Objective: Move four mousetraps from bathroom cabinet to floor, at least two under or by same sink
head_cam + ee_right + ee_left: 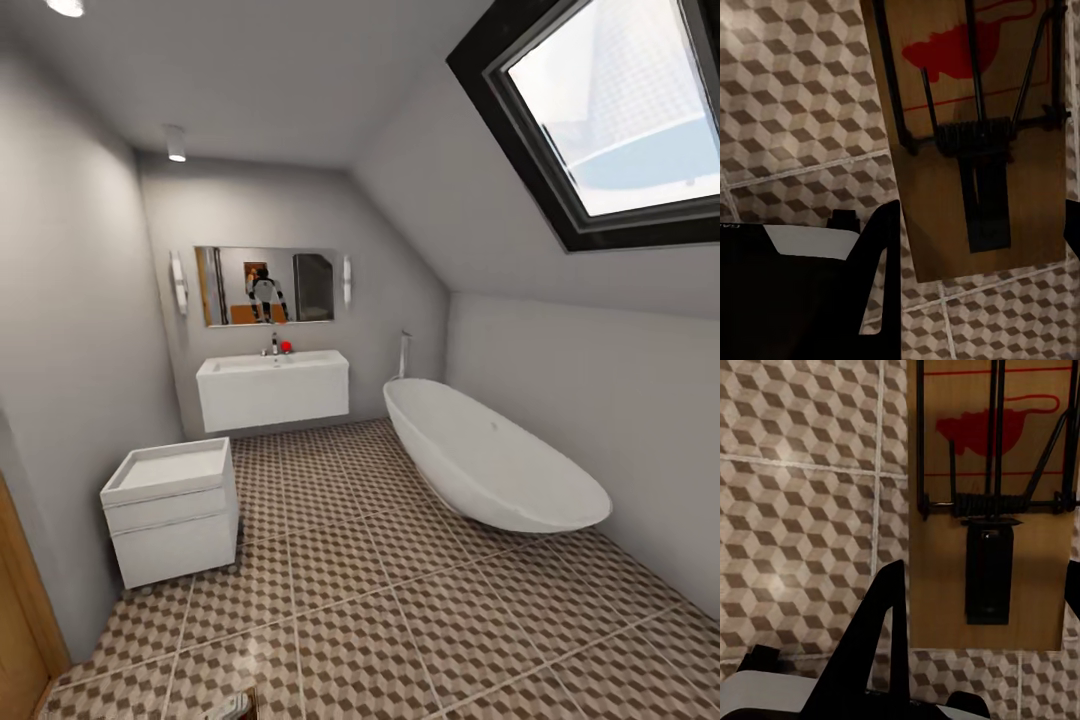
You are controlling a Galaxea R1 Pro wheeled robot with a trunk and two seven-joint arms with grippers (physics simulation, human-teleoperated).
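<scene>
- Carrying one mousetrap per arm, the robot faces into the bathroom; the head view takes in the sink (272,364) at about 11 o'clock and a white bathtub (490,460) at about 2 o'clock.
- The left gripper (982,607) has a wooden mousetrap (990,577) between its dark fingers (881,622), seemingly closed on the board, above the cube-pattern bathroom floor (802,510).
- The right gripper (982,240) likewise seems closed on a second mousetrap (982,210), tilted slightly over the tiles.
- A low white unit (172,510) stands at 10 o'clock by the wall.
- Judged progress: two traps are fetched but not yet laid down; no trap is seen on the floor by the sink, and the other two are unaccounted for.
</scene>
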